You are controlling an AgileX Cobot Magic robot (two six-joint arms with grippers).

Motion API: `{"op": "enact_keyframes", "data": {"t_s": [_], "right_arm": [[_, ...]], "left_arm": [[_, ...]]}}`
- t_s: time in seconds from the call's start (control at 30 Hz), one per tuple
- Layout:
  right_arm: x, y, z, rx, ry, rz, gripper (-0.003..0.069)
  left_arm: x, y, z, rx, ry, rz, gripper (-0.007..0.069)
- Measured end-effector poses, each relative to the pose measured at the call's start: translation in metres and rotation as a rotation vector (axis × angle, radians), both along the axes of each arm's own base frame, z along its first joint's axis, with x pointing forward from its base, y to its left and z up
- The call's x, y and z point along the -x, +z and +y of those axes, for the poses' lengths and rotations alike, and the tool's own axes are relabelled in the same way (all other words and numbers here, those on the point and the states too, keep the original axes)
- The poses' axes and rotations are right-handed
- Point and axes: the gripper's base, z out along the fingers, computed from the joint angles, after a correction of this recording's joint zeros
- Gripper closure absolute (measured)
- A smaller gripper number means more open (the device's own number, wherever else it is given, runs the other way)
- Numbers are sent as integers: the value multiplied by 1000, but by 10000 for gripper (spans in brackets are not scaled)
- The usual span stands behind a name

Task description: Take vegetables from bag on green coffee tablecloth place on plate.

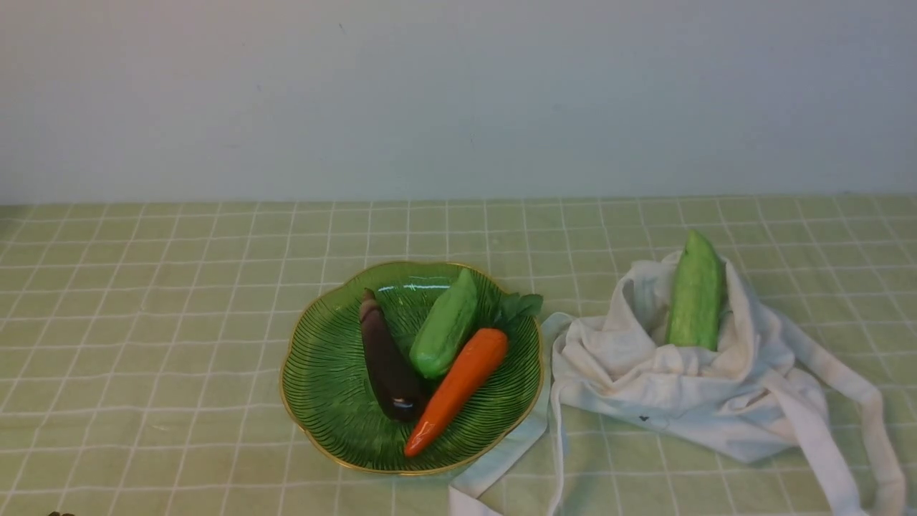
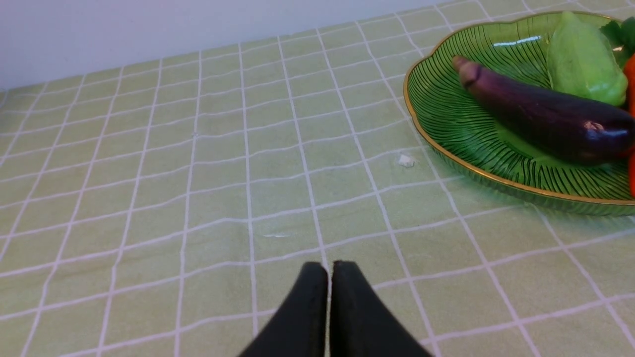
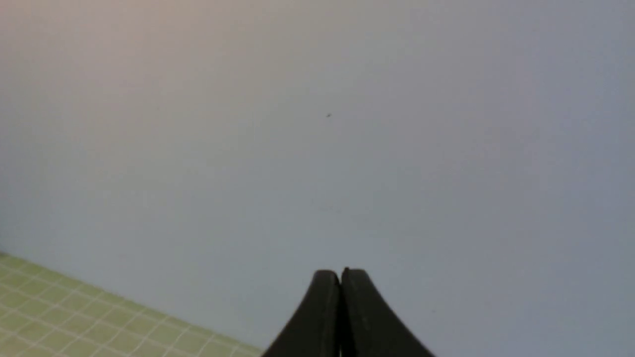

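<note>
On the green coffee tablecloth (image 1: 143, 322) stands the dark green plate (image 1: 337, 423) with a gold rim. One pale green vegetable (image 1: 445, 326) lies on it, beside a purple eggplant (image 1: 387, 362) and an orange carrot (image 1: 458, 387). To the right, the white bag (image 1: 688, 387) lies crumpled, and another pale green vegetable (image 1: 695, 290) sticks out of its mouth. Neither arm shows in the front view. My left gripper (image 2: 330, 267) is shut and empty above bare cloth, left of the plate (image 2: 446, 148). My right gripper (image 3: 341, 273) is shut and empty, facing the wall.
The bag's long straps (image 1: 867, 430) trail toward the front edge, one (image 1: 501, 459) running past the plate. A small white scrap (image 2: 406, 160) lies on the cloth near the plate. A pale wall (image 1: 458, 93) rises behind the table.
</note>
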Motion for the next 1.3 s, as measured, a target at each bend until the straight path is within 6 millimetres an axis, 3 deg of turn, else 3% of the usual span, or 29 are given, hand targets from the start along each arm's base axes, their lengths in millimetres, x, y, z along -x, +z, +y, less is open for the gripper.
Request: {"op": "enact_keyframes", "data": {"t_s": [0.17,0.4,0.47,0.5,0.6,0.8,1.3], "right_arm": [[15,-35,-13,5,-111,-53,671],[28,-143,-26,31,-287,78,671],[29,-158,-27,33,-298,96,671],[30,-181,-27,38,-311,128,671],[30,-220,-28,47,-321,179,671],[24,-274,-27,46,-314,249,671],[24,-275,-31,-8,-392,230,671]], "left_arm": [[0,0,0,0,0,0,629],[0,0,0,0,0,0,629],[0,0,0,0,0,0,629],[0,0,0,0,0,0,629],[0,0,0,0,0,0,629],[0,0,0,0,0,0,629],[0,0,0,0,0,0,629]]}}
